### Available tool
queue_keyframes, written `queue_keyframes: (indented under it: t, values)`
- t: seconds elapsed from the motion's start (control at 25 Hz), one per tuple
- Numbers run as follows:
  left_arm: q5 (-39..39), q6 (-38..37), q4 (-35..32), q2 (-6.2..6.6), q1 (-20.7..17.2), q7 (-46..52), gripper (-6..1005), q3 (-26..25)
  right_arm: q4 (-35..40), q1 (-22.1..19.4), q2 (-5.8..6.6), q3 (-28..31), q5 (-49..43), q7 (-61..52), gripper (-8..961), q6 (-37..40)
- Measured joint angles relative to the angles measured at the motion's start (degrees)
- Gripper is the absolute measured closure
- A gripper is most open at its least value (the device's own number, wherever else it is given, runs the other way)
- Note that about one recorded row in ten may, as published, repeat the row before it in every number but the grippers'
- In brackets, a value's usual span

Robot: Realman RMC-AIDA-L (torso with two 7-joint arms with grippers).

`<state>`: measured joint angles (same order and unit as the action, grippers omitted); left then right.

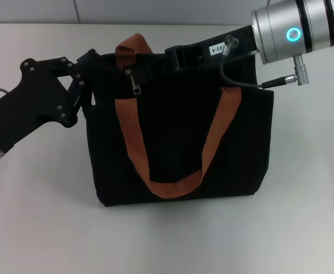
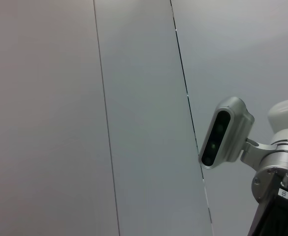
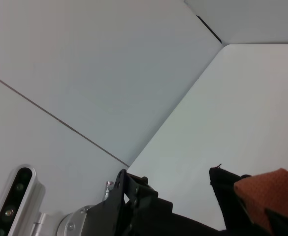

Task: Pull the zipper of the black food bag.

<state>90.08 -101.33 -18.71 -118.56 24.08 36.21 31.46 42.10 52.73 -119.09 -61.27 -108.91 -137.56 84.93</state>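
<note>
The black food bag point(image 1: 178, 142) stands upright in the middle of the table in the head view, with two orange-brown loop handles point(image 1: 172, 185). The zipper point(image 1: 135, 84), a small silvery pull tab, hangs at the bag's top edge near its left end. My left gripper point(image 1: 89, 80) is against the bag's top left corner. My right gripper point(image 1: 175, 57) reaches in from the upper right to the bag's top edge, just right of the zipper. The right wrist view shows the bag's corner point(image 3: 225, 184), a handle point(image 3: 267, 196) and the left gripper point(image 3: 134, 206).
The white table point(image 1: 304, 228) surrounds the bag, with a grey wall behind it. A grey cable point(image 1: 235, 80) from the right wrist hangs over the bag's upper right. The left wrist view shows only wall panels and the right arm's wrist camera point(image 2: 227, 132).
</note>
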Motion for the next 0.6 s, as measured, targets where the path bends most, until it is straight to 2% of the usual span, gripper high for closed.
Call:
queue_keyframes:
  t: [0.28,0.6]
  values:
    - [0.0,-0.4,0.1,0.00,0.0,0.1,953,0.0,0.0,0.2,-0.08,-0.3,0.1,-0.1,891,0.0]
    - [0.0,-0.5,0.1,0.00,0.0,0.1,951,0.0,-0.2,0.7,-0.29,-1.0,0.2,-0.5,891,0.3]
